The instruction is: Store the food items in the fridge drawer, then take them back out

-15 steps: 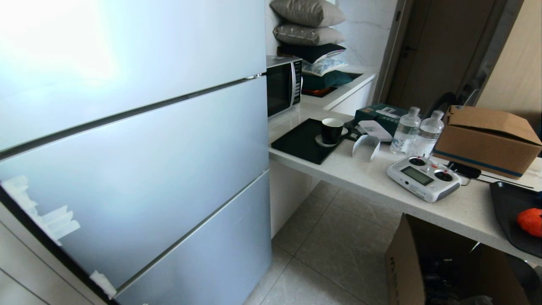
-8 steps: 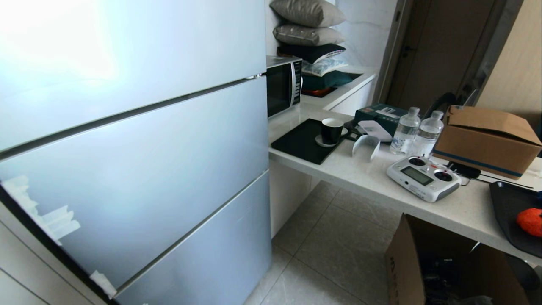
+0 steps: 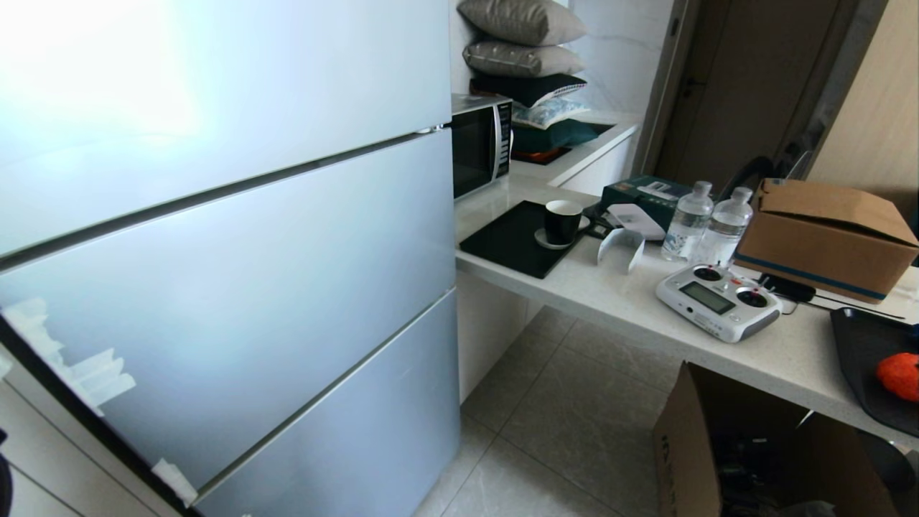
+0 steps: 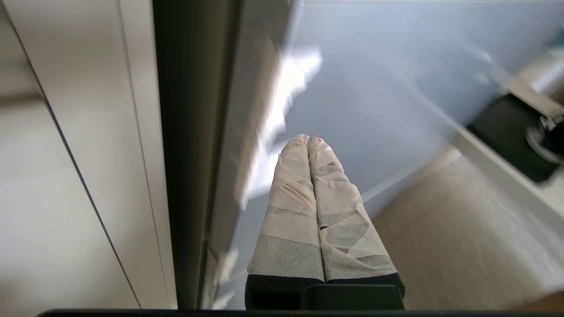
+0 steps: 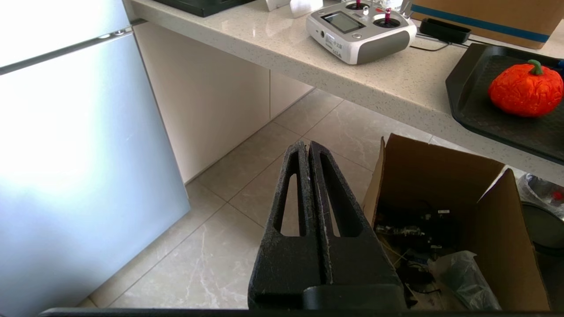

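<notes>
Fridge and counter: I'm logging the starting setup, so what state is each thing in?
fridge: all doors and drawers closed.
orange fruit: upright on the black tray.
left gripper: shut, empty, near the fridge's edge.
right gripper: shut, empty, over the floor.
cardboard box on the floor: open.
microwave: door closed.

Fridge point(image 3: 215, 251) at nine o'clock; counter point(image 3: 617, 301) at three, tray point(image 3: 858, 359) on it holding fruit point(image 3: 899, 375); box point(image 3: 689, 445) beneath.

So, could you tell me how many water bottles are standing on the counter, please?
2. One water bottle stands behind the white remote controller; the other is right beside it, next to the cardboard box. More could be hidden behind that box.
</notes>
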Robot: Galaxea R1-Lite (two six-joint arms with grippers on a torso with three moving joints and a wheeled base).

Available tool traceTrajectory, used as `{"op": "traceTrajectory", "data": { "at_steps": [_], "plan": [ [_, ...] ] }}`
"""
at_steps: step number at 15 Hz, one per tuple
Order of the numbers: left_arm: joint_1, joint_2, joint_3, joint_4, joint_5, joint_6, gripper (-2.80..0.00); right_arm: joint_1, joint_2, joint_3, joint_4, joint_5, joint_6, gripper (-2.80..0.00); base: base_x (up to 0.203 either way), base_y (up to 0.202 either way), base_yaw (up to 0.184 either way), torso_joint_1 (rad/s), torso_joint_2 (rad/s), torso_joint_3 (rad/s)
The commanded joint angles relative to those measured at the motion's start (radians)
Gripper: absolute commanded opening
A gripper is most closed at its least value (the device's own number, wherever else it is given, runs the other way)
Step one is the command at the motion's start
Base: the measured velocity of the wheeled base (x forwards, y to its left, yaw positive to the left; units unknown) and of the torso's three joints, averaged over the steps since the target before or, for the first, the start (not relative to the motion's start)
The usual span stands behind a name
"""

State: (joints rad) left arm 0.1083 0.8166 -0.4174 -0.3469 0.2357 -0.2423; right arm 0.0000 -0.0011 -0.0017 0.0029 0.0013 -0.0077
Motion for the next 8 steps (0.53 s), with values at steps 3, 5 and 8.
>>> {"op": "traceTrajectory", "data": {
  "at_steps": [3, 5, 8],
  "plan": [
    [0.059, 0.074, -0.026, -0.005, 0.005, 0.0, -2.8, 0.0, 0.0, 0.0, 0.0, 0.0, 0.0, -2.8, 0.0, 0.0, 0.0, 0.0, 0.0, 0.0],
    [0.073, 0.067, -0.02, -0.003, 0.006, 0.007, -2.8, 0.0, 0.0, 0.0, 0.0, 0.0, 0.0, -2.8, 0.0, 0.0, 0.0, 0.0, 0.0, 0.0],
    [0.099, 0.072, -0.023, -0.005, 0.003, 0.032, -2.8, 0.0, 0.0, 0.0, 0.0, 0.0, 0.0, -2.8, 0.0, 0.0, 0.0, 0.0, 0.0, 0.0]
  ]
}}
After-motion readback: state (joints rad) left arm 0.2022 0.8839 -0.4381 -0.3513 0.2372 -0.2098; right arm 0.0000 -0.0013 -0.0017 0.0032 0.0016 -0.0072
